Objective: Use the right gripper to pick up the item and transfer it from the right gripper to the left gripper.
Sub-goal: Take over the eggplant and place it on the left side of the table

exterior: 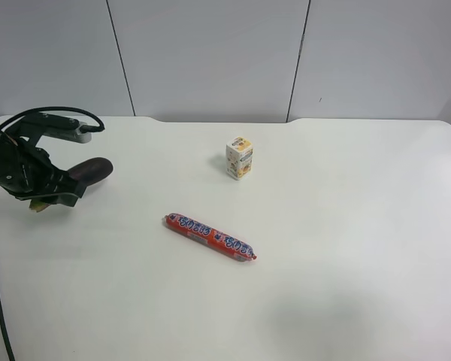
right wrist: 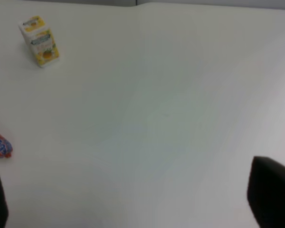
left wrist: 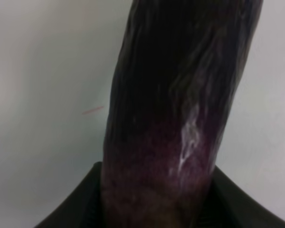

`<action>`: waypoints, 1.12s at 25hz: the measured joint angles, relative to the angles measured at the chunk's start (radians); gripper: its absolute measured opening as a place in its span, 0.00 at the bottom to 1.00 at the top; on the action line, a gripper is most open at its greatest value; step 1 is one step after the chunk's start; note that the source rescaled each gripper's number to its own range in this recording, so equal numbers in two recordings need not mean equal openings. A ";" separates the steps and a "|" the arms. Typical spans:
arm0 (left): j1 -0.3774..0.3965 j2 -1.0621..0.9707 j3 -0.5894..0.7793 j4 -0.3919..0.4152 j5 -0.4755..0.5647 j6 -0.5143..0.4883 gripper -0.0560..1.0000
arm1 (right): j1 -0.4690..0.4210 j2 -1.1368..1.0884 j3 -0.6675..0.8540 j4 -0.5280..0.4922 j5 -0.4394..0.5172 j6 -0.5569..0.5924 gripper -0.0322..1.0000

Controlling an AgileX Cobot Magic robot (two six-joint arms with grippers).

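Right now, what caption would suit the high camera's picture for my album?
Left pincer grips the dark eggplant; sausage stick and small carton sit on the white table.

Eggplant (left wrist: 180,95) skin glossy, faintly wrinkled. Sausage (exterior: 209,236) wrap shiny printed plastic; carton (exterior: 239,158) looks like matt card. Table (exterior: 346,226) smooth, matt white.

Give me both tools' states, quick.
Left tool: shut on the eggplant.
Right tool: open, holding nothing.

The dark purple eggplant (exterior: 92,171) sits clamped in the left gripper (exterior: 54,186), rounded end jutting out.
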 joint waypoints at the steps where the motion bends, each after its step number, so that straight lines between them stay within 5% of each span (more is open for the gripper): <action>1: 0.000 0.013 0.000 -0.004 -0.001 0.000 0.05 | 0.000 0.000 0.000 0.000 0.000 0.000 1.00; 17: 0.000 0.095 0.001 -0.019 0.000 -0.002 0.06 | 0.000 0.000 0.000 0.000 0.000 0.000 1.00; 19: 0.000 0.095 0.001 -0.019 0.000 -0.003 0.25 | 0.000 0.000 0.000 0.000 0.000 0.000 1.00; 22: 0.001 0.096 0.001 -0.032 0.000 -0.015 0.81 | 0.000 0.000 0.000 0.000 0.000 0.000 1.00; 24: 0.001 0.096 0.001 -0.034 0.000 -0.015 0.94 | 0.000 0.000 0.000 0.000 0.000 0.000 1.00; 28: 0.001 0.096 0.001 -0.035 0.004 -0.014 0.99 | 0.000 0.000 0.000 0.000 0.000 0.000 1.00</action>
